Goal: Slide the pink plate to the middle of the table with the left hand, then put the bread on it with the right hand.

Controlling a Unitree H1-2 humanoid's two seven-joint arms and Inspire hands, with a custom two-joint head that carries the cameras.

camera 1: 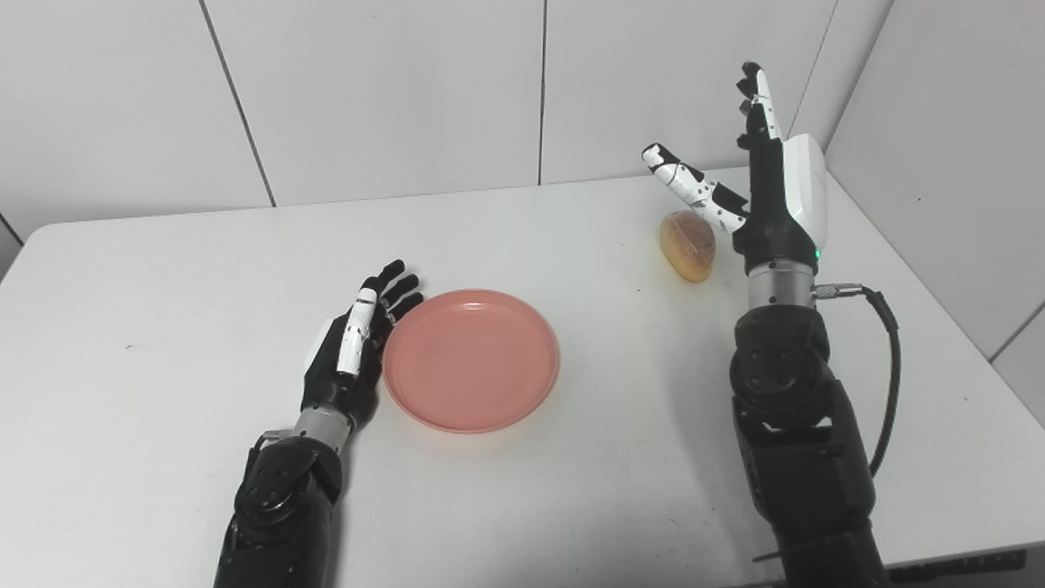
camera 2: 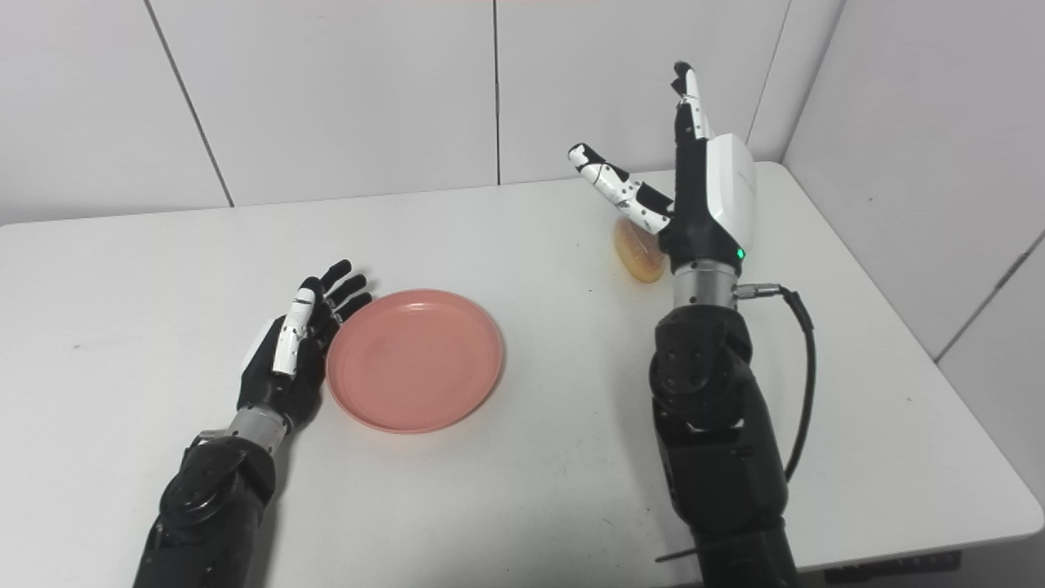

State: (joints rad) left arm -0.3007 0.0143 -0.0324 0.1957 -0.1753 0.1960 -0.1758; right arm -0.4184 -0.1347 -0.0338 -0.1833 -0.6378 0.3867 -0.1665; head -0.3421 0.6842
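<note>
Nearest, left hand (camera 1: 351, 347) spread flat and empty against the left rim of the pink plate (camera 1: 472, 359), lying near the middle of the white table (camera 1: 163, 343). Beyond, to the right, right hand (camera 1: 767, 192) raised upright, fingers apart, holding nothing, thumb above the bread (camera 1: 687, 245). Bread resting on the tabletop near the far right edge, well apart from the plate.

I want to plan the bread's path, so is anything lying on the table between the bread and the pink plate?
Nothing visible does. Only bare table lies between the bread and the pink plate. The right hand is open beside the bread.
</note>
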